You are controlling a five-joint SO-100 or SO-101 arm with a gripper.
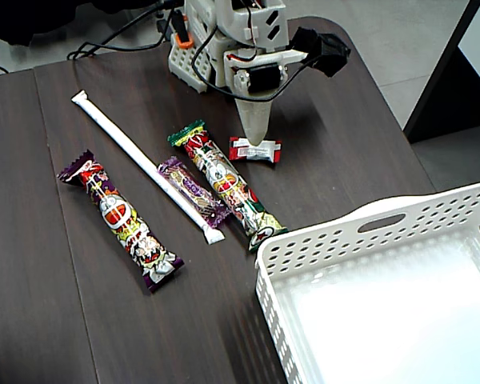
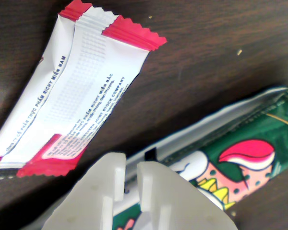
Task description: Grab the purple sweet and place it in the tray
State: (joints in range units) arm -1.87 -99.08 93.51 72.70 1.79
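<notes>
Showing only in the fixed view, purple sweet (image 1: 194, 192) and tray (image 1: 432, 202).

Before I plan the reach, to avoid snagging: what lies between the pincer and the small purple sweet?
The long green-ended snack lies between pincer and purple sweet, seen in the fixed view.

Matt wood-grain table (image 1: 40, 320) bears a smooth plastic tray (image 1: 320, 236) (perforated) and glossy-wrapped purple sweet (image 1: 194, 192).
</notes>
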